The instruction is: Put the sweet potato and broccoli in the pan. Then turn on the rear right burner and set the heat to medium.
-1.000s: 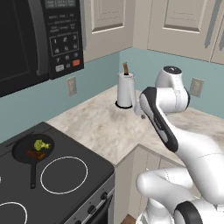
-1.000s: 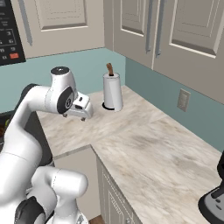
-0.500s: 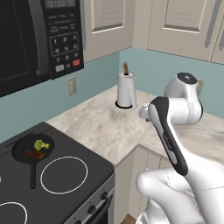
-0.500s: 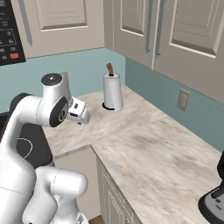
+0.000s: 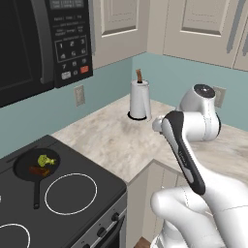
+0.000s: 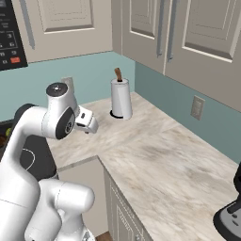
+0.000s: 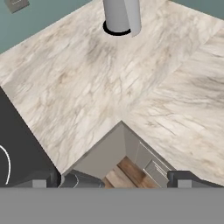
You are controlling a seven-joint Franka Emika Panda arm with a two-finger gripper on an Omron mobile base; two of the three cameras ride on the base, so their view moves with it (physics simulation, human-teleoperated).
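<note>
One pan (image 5: 36, 167) on black cooktop (image 5: 92, 193), rear zone, handle toward front. Inside pan: one sweet potato (image 5: 38, 171), one broccoli (image 5: 45, 160), side by side. Two fingers (image 7: 83, 180) spread wide, released, nothing between; hand hanging over marble table (image 5: 121, 140) corner, well apart from pan. One paper towel roll (image 6: 121, 99) upright on table by wall. One microwave (image 5: 43, 43) above cooktop.

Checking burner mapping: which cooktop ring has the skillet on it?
The rear one by the wall: the black skillet with broccoli and sweet potato covers it. The large white-outlined ring in front is bare.
</note>
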